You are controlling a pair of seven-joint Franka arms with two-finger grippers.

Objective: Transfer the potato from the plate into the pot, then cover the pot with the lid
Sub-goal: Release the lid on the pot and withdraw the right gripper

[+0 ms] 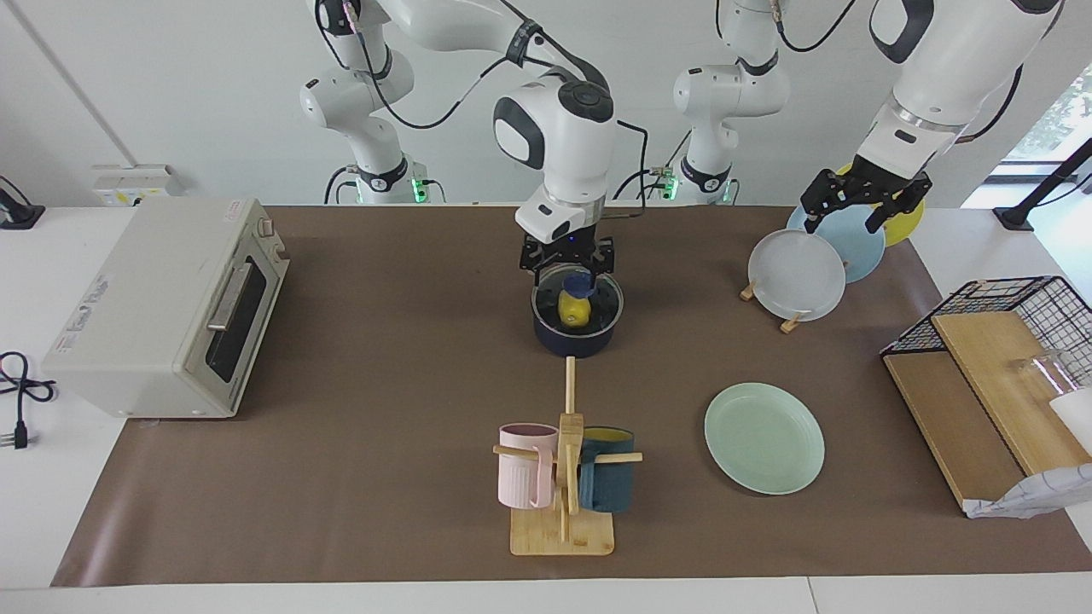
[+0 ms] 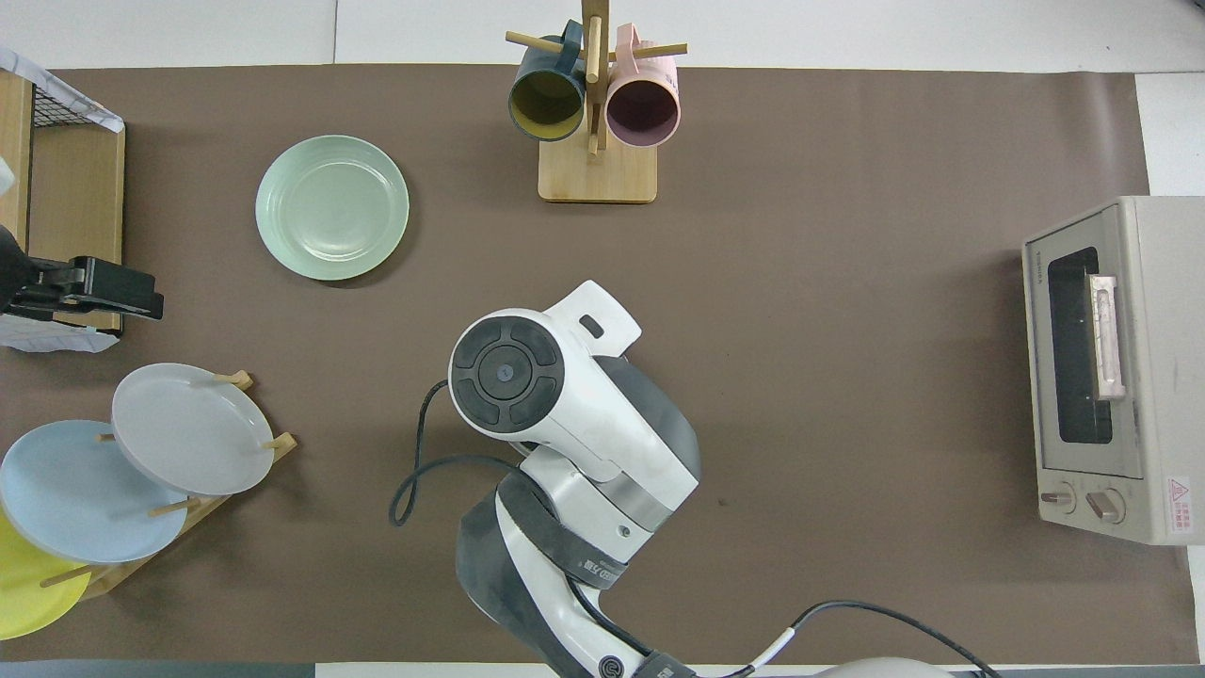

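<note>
Read the brown mat in the facing view as a clock dial, with 12 at the robots' edge. The toaster oven is the biggest thing on it and sits at 9 o'clock with its door shut. At 3 o'clock, on the mat's edge, are a wire basket and wooden boards.

The right arm reaches down over the middle of the dial, and in the overhead view its bulk hides everything beneath it. The left arm waits at 2 o'clock.

A rack of standing plates is at 2 o'clock. A wooden mug stand at 6 o'clock holds a pink mug and a dark teal one. The pale green plate lies flat and bare at 4 o'clock.

The pot stands just off the dial's centre, toward 12. The lid rests on its rim and covers it. The potato lies inside the pot and shows yellow through the glass.

The right gripper hangs directly over the lid with its fingers spread apart and holding nothing. The lid's blue knob lies at the claw's 6 o'clock, just below the fingertips and between them. Whether a fingertip brushes the knob cannot be told.

The left gripper hovers over the rack with its fingers apart and empty.
</note>
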